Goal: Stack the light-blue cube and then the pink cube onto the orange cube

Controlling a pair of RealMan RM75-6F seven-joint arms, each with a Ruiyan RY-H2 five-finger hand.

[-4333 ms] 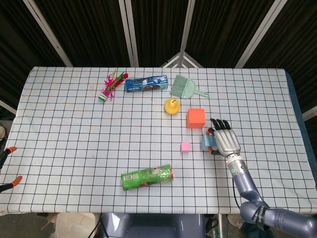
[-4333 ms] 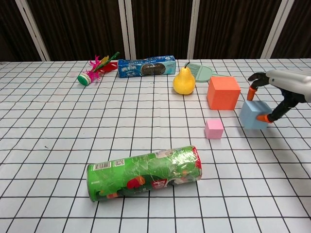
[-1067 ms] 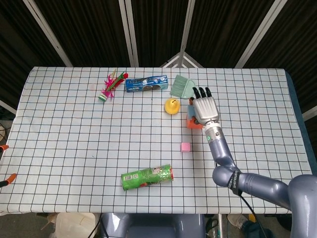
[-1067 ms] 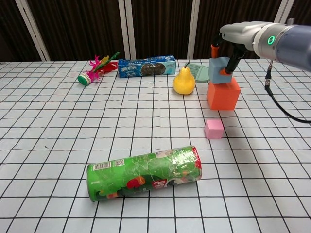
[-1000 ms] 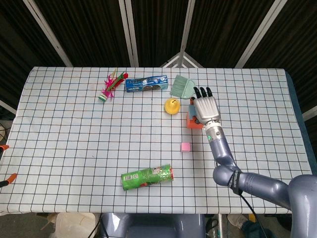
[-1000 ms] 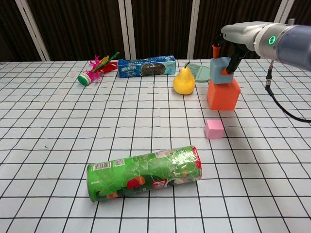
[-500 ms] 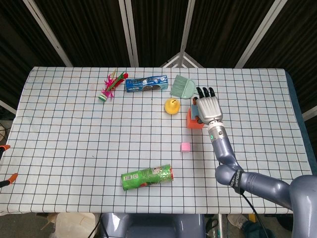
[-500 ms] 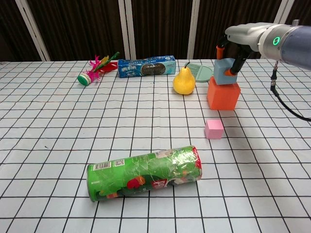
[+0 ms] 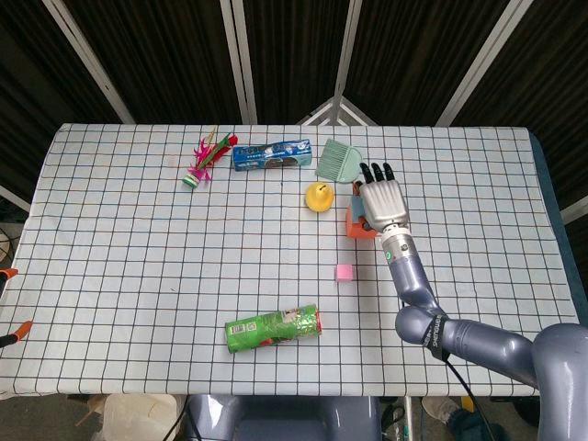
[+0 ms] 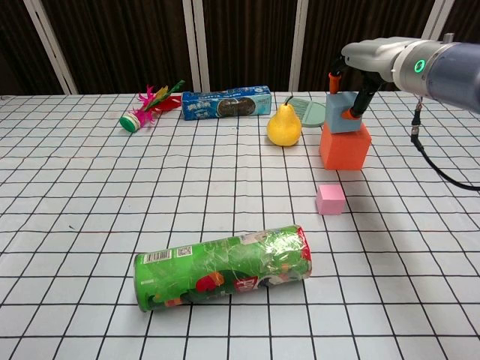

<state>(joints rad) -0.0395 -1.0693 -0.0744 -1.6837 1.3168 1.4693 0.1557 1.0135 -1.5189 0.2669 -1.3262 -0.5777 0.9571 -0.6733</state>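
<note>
The orange cube (image 10: 345, 148) stands right of the yellow pear; the head view shows only its left edge (image 9: 352, 226) beside my hand. My right hand (image 10: 365, 58) (image 9: 383, 203) reaches in from the right and holds the light-blue cube (image 10: 342, 112) between thumb and fingers. That cube sits upright on the orange cube's top, or a hair above it; I cannot tell whether they touch. In the head view my hand covers most of it. The small pink cube (image 10: 330, 199) (image 9: 344, 272) lies on the cloth in front of the orange cube. Of my left hand only the fingertips show, at the left edge of the head view.
A yellow pear (image 10: 284, 125) stands just left of the stack, with a green dustpan brush (image 10: 309, 112) behind it. A blue biscuit pack (image 10: 226, 103) and a feathered shuttlecock (image 10: 146, 107) lie at the back. A green chip can (image 10: 223, 266) lies on its side near the front.
Since 4.3 s ago my right hand lifted the light-blue cube off the cloth and carried it over the orange cube. In the last half second it shifted slightly left and lower.
</note>
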